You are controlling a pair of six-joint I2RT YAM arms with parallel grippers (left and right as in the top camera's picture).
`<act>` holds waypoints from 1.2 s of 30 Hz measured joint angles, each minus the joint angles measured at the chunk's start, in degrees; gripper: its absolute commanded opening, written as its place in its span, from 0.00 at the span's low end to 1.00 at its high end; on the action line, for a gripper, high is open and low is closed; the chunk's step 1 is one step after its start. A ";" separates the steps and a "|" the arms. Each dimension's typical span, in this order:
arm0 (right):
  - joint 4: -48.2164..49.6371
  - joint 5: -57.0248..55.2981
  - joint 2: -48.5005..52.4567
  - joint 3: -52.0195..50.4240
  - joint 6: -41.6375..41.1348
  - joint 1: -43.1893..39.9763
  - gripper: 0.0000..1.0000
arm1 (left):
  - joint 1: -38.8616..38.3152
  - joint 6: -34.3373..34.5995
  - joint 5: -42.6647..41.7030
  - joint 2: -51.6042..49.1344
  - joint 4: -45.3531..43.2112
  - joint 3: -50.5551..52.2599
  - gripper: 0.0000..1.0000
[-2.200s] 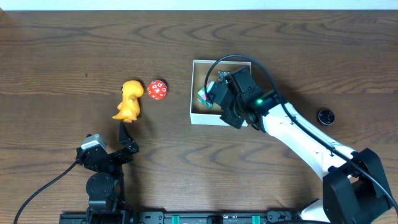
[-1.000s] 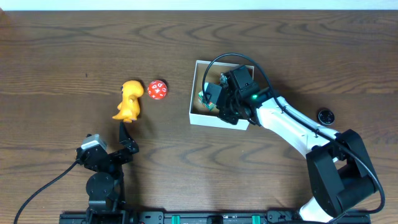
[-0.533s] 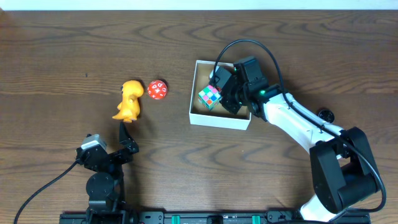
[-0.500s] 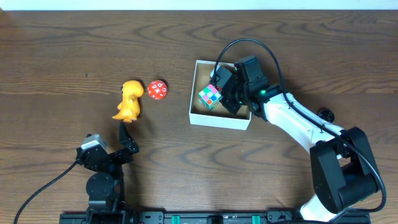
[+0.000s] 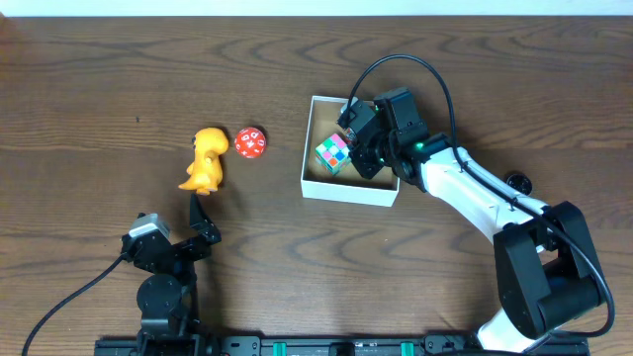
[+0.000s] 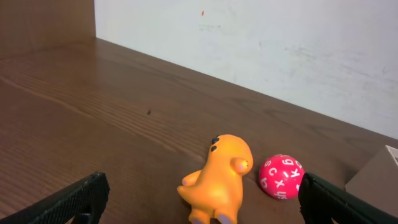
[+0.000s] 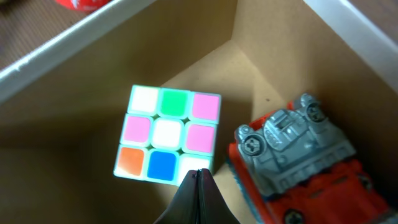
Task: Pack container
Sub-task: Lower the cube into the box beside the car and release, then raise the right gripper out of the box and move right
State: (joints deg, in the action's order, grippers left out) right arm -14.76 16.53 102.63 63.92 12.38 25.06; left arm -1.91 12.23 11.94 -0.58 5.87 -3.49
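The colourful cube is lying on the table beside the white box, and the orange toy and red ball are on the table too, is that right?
Not quite: the colourful cube lies inside the white box, next to a toy vehicle, as the right wrist view shows. The orange toy and red ball are on the table, as you said.

A dark brown wooden table (image 5: 89, 89) with wavy grain fills the overhead view. Behind its far edge stands a white wall (image 6: 280, 43) (faintly scuffed, one small reddish speck).
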 measured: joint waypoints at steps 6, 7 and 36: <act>0.00 4.46 0.00 0.00 -4.31 0.07 0.01 | 0.00 0.00 0.00 0.00 0.00 0.00 0.98; 0.00 4.92 0.00 0.00 -4.68 0.20 0.01 | 0.00 0.00 0.02 0.00 0.00 0.00 0.98; -14.99 1.66 -6.40 13.70 -15.69 -3.06 0.93 | 0.00 0.02 0.02 0.00 0.00 0.00 0.98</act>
State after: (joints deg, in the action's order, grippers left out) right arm -29.76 18.20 96.23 77.62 -3.31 22.00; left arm -1.91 12.25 11.97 -0.58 5.87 -3.49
